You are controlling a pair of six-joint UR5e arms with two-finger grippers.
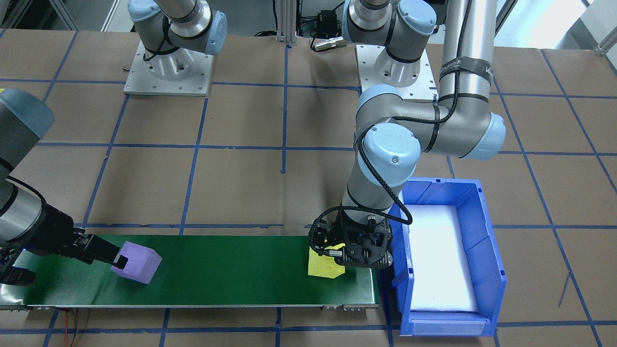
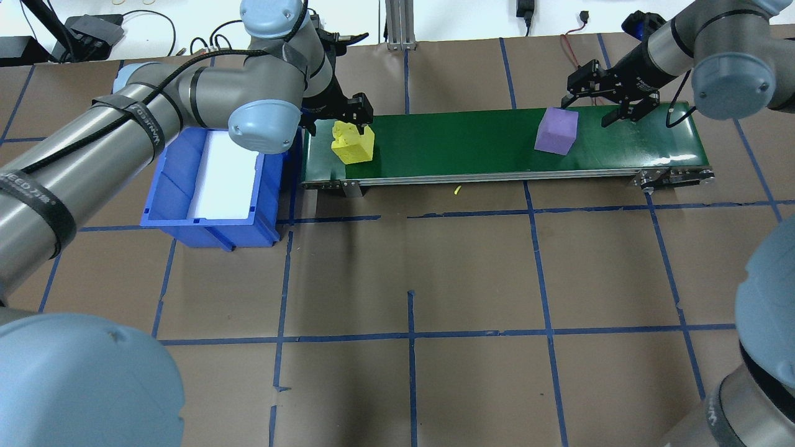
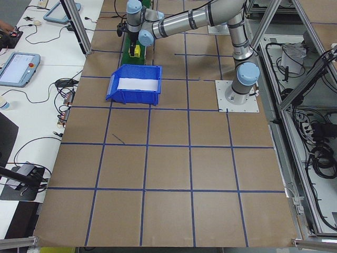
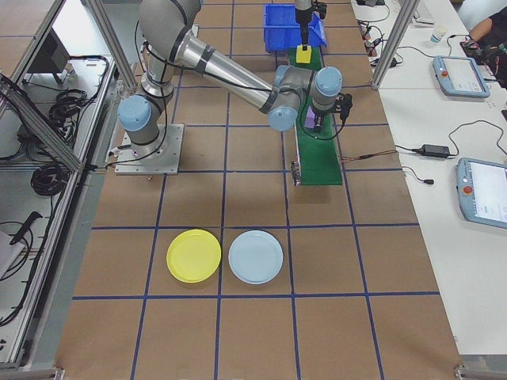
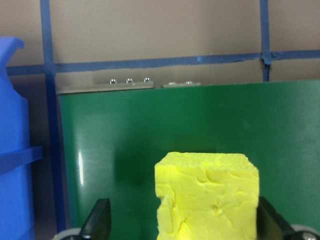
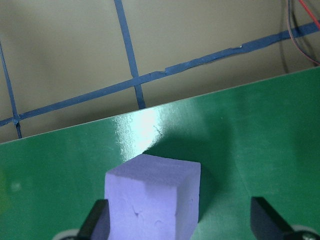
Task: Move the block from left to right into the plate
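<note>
A yellow block (image 2: 352, 144) sits at the left end of the green belt (image 2: 459, 146). My left gripper (image 2: 340, 127) hangs over it, open, with the block between its fingers (image 5: 100, 222). In the left wrist view the block lies close to the right finger and apart from the left one. A purple block (image 2: 556, 131) rests near the belt's right end. My right gripper (image 2: 589, 113) is open around it, one finger (image 6: 97, 222) against the block and the other well apart. The yellow plate (image 4: 194, 256) lies on the table far from the belt, in the exterior right view.
A blue bin (image 2: 174, 186) with a white liner stands off the belt's left end, close to my left arm. A light blue plate (image 4: 255, 256) lies beside the yellow one. Blue tape lines grid the brown table (image 2: 410, 279).
</note>
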